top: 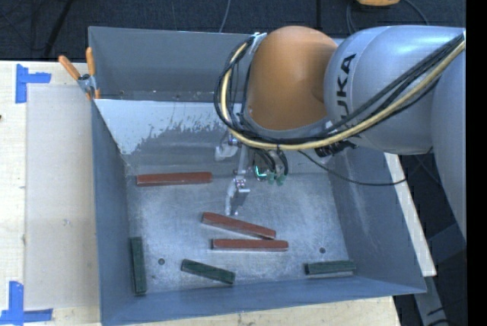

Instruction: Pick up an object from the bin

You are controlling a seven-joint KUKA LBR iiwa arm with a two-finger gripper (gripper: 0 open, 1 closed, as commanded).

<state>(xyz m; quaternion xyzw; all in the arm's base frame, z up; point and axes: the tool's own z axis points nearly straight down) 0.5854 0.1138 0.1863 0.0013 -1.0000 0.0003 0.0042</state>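
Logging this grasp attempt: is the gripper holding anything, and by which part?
Nothing is held; the gripper hangs bare over the tilted red-brown bar mid-bin.

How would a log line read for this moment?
pincer: over bin middle | nearest: tilted red bar | bar: lying flat, not lifted
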